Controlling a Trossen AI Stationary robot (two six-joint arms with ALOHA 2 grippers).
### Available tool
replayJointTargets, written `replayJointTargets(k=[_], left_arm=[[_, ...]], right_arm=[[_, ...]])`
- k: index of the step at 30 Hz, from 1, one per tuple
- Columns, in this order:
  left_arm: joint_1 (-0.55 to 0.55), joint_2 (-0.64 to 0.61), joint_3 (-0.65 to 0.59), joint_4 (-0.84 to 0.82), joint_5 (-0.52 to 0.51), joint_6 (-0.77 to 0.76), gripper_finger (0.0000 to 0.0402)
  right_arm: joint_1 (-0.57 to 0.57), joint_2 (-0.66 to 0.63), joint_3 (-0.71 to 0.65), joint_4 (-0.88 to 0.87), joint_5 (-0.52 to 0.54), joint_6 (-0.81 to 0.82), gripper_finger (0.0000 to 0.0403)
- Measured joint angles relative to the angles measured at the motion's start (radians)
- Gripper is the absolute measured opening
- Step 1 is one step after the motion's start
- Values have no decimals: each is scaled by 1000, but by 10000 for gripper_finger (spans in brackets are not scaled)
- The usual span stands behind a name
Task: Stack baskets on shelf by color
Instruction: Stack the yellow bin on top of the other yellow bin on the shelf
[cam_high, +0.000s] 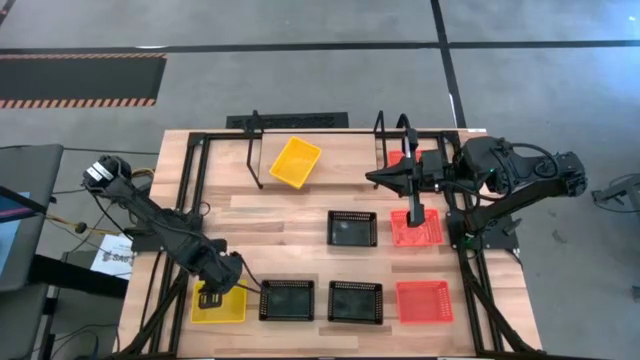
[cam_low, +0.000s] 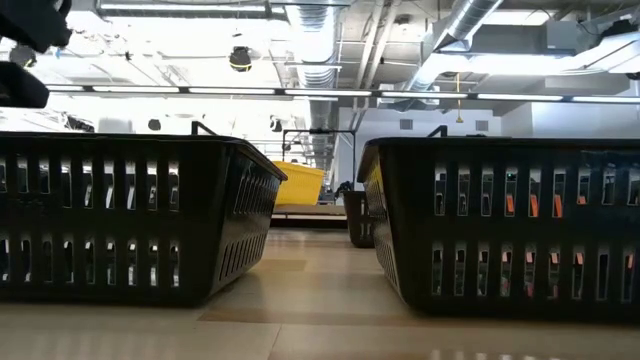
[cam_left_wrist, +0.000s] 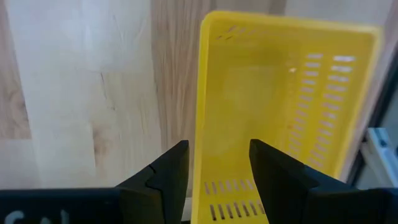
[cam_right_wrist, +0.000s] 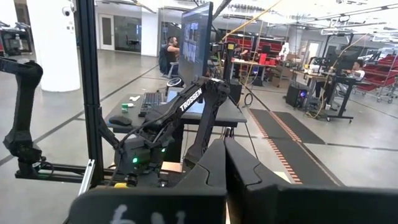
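**A:** Where is the left gripper (cam_high: 213, 296)?

**B:** It hangs over the yellow basket (cam_high: 219, 305) at the near left corner of the table (cam_high: 300, 210). Its dark fingers (cam_left_wrist: 163, 177) stand apart, one on each side of the basket's thin end wall. I cannot tell if they squeeze it.

**A:** What is the basket like?

**B:** Smooth plastic, box-shaped and shallow, with rows of little slots in the walls.

**A:** And the shelf (cam_high: 330, 150)?

**B:** It is a pale wooden board at the back of the table, with black wire hoops at its ends. One more yellow basket (cam_high: 295, 162) sits on it, turned at a slant.

**A:** The other baskets?

**B:** Three black baskets (cam_high: 287, 300) and two red baskets (cam_high: 424, 301) lie on the table in front of the shelf.

**A:** The right gripper (cam_high: 416, 212)?

**B:** It is clenched tight, holding nothing, high up by the shelf's right end.
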Motion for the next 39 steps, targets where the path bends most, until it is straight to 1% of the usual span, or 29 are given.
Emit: replayJointTargets(k=[9,12,13,15,18,19,20,23,26,29,31,36,39], left_arm=[[-5,160,0,0,7,15,156],[4,207,0,3,44,12,144],[9,220,0,4,63,15,134],[22,238,0,8,106,29,101],[56,245,0,16,146,43,26],[74,243,0,23,151,32,14],[90,240,0,28,151,20,11],[143,221,9,19,102,-21,2],[204,192,38,13,24,-35,1],[271,146,89,-1,-86,-59,0],[315,108,134,-51,-170,-73,0],[421,25,266,-260,-357,-161,0],[474,-13,343,-253,-489,-204,0]], right_arm=[[0,0,0,0,0,3,8],[0,0,0,2,0,4,8],[0,0,0,2,0,4,8],[0,0,0,3,0,4,8],[0,0,0,3,0,4,8],[0,0,0,3,0,4,8],[0,0,0,3,0,4,8],[0,0,0,2,0,5,8],[1,0,0,0,0,6,8],[1,0,0,-2,0,12,8],[1,0,0,-6,0,12,8],[1,0,0,-20,0,14,8],[1,0,0,-29,0,14,8]])
